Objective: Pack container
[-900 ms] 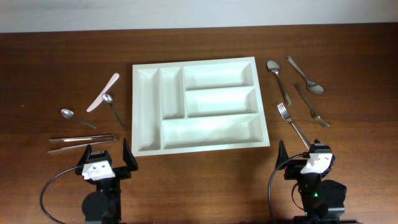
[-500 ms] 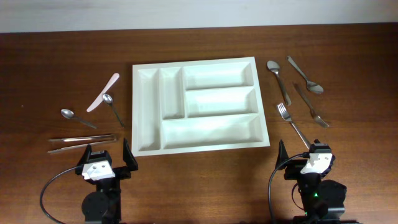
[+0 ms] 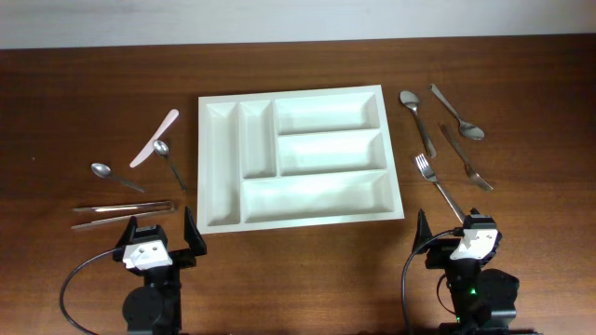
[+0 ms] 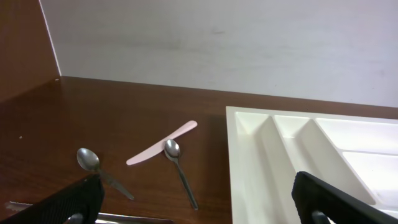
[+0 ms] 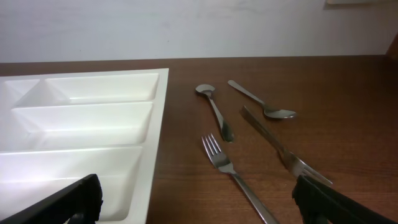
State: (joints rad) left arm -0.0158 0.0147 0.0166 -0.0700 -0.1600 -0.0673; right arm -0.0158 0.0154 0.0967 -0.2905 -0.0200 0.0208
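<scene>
The container, a large white cutlery tray (image 3: 317,195) with five compartments, lies empty mid-table; it also shows in the left wrist view (image 4: 249,162) and the right wrist view (image 5: 81,118). My left gripper (image 3: 160,229) (image 4: 202,211) is open and empty near the front edge, in front of the tray's left corner. My right gripper (image 3: 453,231) (image 5: 199,211) is open and empty in front of the tray's right corner. A fork (image 3: 438,184) (image 5: 236,177) lies just ahead of the right gripper.
Left of the tray lie a pink knife (image 3: 155,138) (image 4: 163,143), a spoon (image 3: 169,160) (image 4: 180,165), a small spoon (image 3: 114,175) (image 4: 99,168) and metal tongs (image 3: 123,212). Right of it lie two spoons (image 3: 416,112) (image 3: 456,112) and a second fork (image 3: 466,158).
</scene>
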